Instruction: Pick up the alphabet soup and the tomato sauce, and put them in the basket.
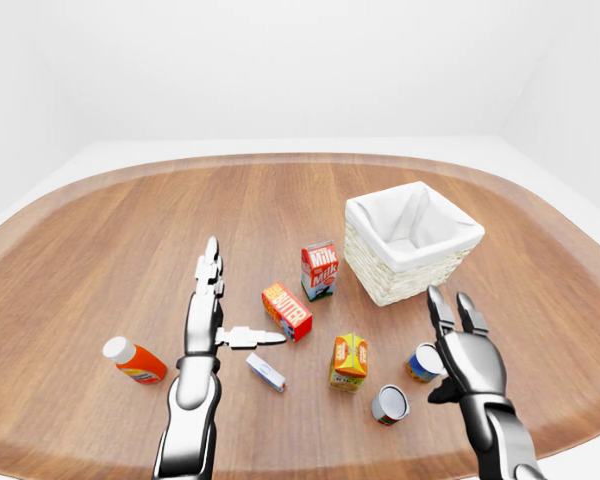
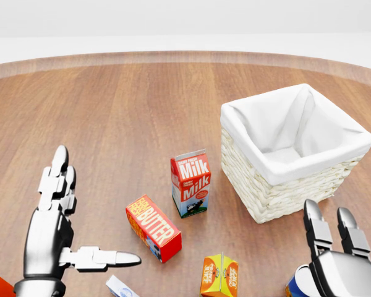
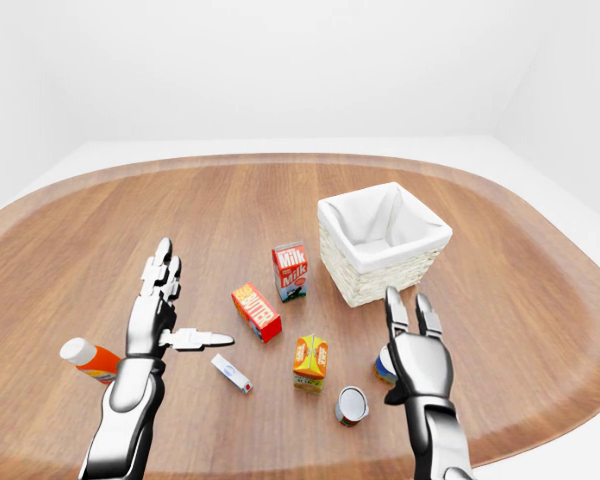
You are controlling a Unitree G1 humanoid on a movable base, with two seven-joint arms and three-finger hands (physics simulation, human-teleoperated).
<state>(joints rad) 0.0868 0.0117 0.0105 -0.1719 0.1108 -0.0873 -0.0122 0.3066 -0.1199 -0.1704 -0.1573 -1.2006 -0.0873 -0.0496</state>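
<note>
Standing upright on the desk [image 1: 100, 230], a blue-labelled can [image 1: 421, 362], taken to be one of the task's two, is found just left of the right robot hand [image 1: 458, 345], fingers spread, nothing gripped. A second can [image 1: 389, 404] stands upright nearer. The left robot hand [image 1: 212, 310], open, is placed well apart. Both labels are illegible; the blue-labelled can is partly hidden. The basket [image 1: 412, 242] is set farther off.

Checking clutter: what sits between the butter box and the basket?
In the left-eye view, the milk carton stands upright between the butter box and the basket; otherwise bare wood.
</note>
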